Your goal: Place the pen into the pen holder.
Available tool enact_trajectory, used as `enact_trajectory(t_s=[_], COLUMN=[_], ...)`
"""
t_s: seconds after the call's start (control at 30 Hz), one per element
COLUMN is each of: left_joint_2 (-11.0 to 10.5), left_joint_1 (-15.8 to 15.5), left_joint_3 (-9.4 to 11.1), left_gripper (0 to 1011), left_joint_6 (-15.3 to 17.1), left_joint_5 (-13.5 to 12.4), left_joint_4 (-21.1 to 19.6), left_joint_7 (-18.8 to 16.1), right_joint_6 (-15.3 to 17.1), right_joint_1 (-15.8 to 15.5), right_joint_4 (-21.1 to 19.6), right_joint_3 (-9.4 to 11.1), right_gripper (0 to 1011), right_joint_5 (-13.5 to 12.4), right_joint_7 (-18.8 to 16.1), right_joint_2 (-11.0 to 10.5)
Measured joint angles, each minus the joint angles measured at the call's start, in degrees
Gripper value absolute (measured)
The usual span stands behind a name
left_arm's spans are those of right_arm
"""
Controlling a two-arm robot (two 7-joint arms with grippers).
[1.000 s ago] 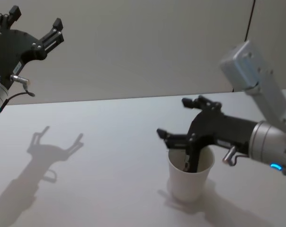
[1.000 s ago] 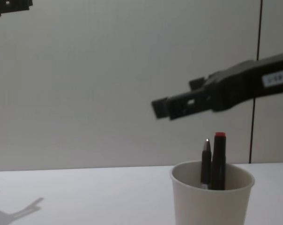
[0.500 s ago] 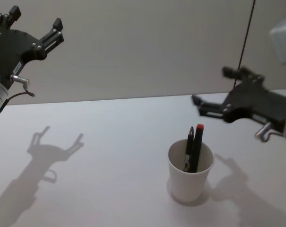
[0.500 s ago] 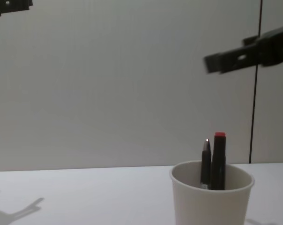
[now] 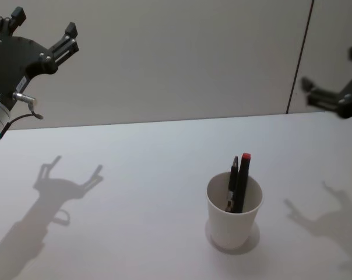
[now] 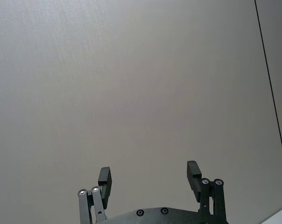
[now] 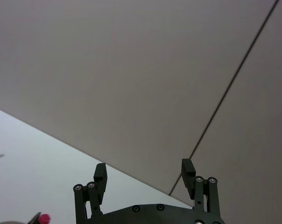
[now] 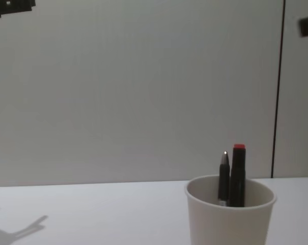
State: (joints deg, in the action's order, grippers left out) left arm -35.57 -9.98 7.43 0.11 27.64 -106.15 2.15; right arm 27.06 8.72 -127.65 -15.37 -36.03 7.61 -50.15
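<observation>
The white pen holder [image 5: 234, 210] stands on the white table [image 5: 135, 192], near the front and toward the robot's right. Two pens stand in it, nearly straight up, leaning a little, tops poking over the rim. The red-capped pen [image 5: 242, 182] touches the thinner dark pen [image 5: 232, 184]. The right gripper [image 7: 143, 175] is high at the right edge, claw wide and holding nothing. The left gripper [image 5: 43, 32] is up at the far left, also wide and holding nothing.

A plain white worktop [image 5: 141, 175] is seen, backed by a pale grey wall [image 5: 176, 58]. The wall is divided by a thin dark vertical seam [image 5: 298, 58] toward the right. Soft shadows [image 5: 59, 192] are cast across the worktop surface.
</observation>
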Motion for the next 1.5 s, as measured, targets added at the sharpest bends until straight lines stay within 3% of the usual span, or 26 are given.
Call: enact_trajectory(t_s=[0.33, 0.63, 0.8, 1.13, 1.5], left_joint_2=[1.4, 5.7, 8.6, 12.8, 13.7], left_joint_1=[-0.3, -1.5, -2.3, -3.4, -3.6], left_joint_3=[1.9, 7.8, 11.7, 17.5, 18.6], left_gripper=[1004, 1004, 1004, 1004, 1004], left_joint_6=[0.0, 0.3, 0.4, 0.6, 0.7], left_joint_5=[-1.6, -6.7, -10.1, -15.2, -16.2], left_joint_4=[1.3, 5.4, 8.1, 12.2, 13.0], left_joint_7=[-0.1, -0.6, -0.9, -1.4, -1.5], right_joint_6=[-3.4, -5.6, -6.2, -7.0, -7.1], right_joint_1=[-4.7, -7.9, -8.8, -10.0, -10.2], right_joint_4=[-1.4, -1.9, -2.1, -2.2, -2.3], right_joint_3=[6.4, 10.7, 11.9, 13.4, 13.7], right_gripper=[1001, 1001, 1001, 1001, 1001], right_joint_5=[-4.0, -6.5, -7.1, -8.1, -8.2], right_joint_7=[9.1, 14.8, 16.4, 18.4, 18.8], right_joint_2=[-6.3, -10.0, -11.0, -12.3, -12.5])
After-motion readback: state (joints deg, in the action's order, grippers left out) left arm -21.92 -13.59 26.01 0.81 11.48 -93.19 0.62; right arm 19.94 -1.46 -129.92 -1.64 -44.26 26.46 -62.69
